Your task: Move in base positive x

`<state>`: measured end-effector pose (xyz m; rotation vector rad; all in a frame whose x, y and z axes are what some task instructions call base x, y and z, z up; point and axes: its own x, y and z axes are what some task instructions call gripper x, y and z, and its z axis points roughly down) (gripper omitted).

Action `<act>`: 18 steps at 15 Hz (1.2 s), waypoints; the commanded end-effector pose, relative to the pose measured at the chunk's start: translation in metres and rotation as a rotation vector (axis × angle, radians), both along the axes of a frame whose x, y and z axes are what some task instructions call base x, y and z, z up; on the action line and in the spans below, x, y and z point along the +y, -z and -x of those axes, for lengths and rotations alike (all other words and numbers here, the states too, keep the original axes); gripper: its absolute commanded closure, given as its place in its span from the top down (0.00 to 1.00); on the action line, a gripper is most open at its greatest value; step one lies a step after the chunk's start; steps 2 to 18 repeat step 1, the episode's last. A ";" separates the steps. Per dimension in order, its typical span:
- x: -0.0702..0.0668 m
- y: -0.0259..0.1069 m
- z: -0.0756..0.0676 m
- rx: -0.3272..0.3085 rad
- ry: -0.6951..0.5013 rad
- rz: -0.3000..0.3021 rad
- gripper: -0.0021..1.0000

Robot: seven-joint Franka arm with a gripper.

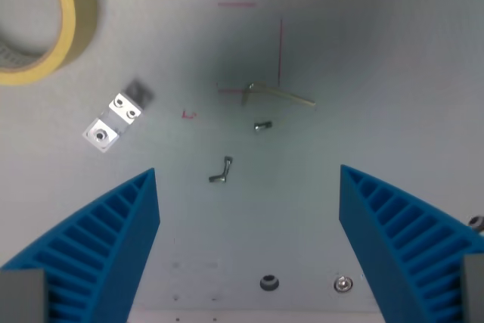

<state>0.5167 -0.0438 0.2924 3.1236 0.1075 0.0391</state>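
The gripper point(248, 187) points straight down at the table point(393, 73), its two blue ribbed fingers point(106, 251) spread wide apart with nothing between them. Just above the gap lie a bent clip point(221, 172), a small screw point(262, 125) and a metal strip point(278, 94). A bracket point(113, 120) sits toward the wrist view's left, and a tape roll point(53, 24) occupies the top-left corner.

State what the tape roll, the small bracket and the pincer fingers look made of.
Tape roll: likely paper masking tape, matte cream-yellow.
Bracket: probably metal, bright silvery glare, screw holes.
Pincer fingers: seemingly plastic or rubber, matte blue, ribbed; which one is unclear.
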 end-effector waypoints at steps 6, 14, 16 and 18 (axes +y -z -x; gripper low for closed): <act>0.000 -0.001 -0.018 0.031 0.000 -0.012 1.00; 0.000 -0.001 -0.018 0.031 0.000 -0.012 1.00; 0.000 -0.001 -0.018 0.031 0.000 -0.012 1.00; 0.000 -0.001 -0.018 0.031 0.000 -0.012 1.00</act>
